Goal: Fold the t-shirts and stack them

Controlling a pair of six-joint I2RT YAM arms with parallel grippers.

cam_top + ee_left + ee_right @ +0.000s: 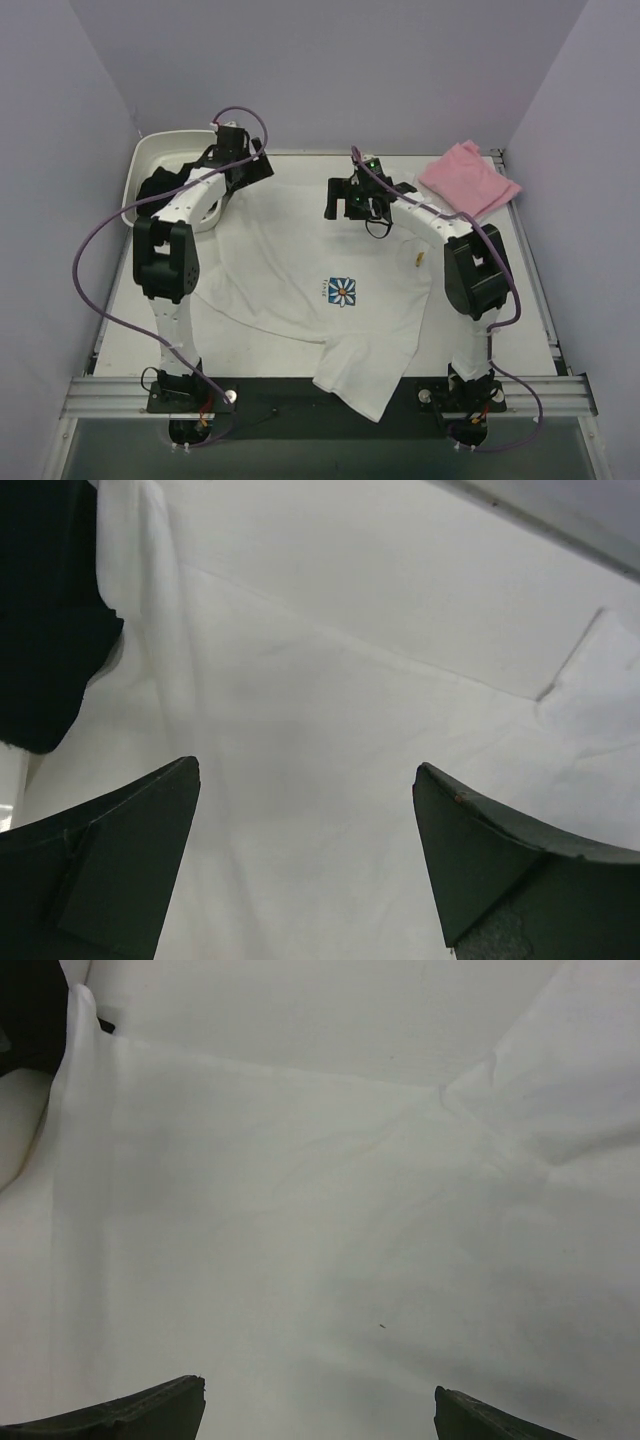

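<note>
Two tees lie on the table (535,310): the white t-shirt (290,255) is spread flat across the middle, its daisy print (342,291) facing up and one part drooping over the near edge. The pink t-shirt (468,178) sits loosely folded in the far right corner, well apart from the white tub (160,150) at far left. Both claws are over the white shirt's far part, the left gripper (306,780) beside the tub and the right gripper (320,1395) near the middle, each released with jaws spread wide, grasping nothing.
</note>
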